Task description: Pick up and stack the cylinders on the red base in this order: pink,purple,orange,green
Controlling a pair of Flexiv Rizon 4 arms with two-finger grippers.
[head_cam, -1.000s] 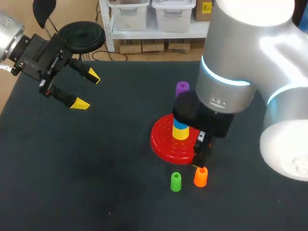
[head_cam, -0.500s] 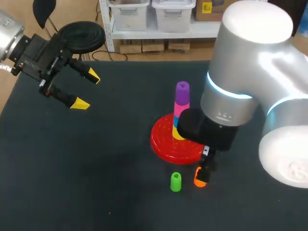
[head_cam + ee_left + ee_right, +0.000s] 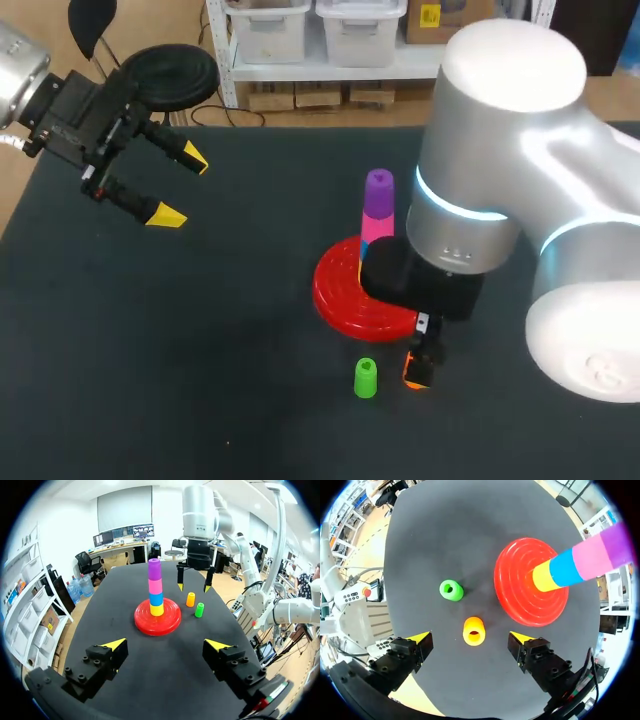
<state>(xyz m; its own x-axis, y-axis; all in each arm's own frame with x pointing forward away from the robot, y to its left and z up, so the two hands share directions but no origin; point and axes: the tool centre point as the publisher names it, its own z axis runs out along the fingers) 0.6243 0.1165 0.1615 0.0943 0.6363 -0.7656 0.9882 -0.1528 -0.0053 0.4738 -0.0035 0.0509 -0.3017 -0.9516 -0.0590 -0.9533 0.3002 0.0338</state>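
Right fingers (image 3: 421,641) shifted over orange cylinder (image 3: 474,630), spread

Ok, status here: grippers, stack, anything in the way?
Left gripper open, off to the side. Right gripper open over orange cylinder. Purple cylinder tops stack on red base; green cylinder loose. Nothing blocking it.

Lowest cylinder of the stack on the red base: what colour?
The lowest cylinder is yellow, clearest in the left wrist view.

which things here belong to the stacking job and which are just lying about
Job: red base, pink cylinder, purple cylinder, orange cylinder, green cylinder.
Not named: yellow cylinder, blue cylinder, both lowest in the stack.
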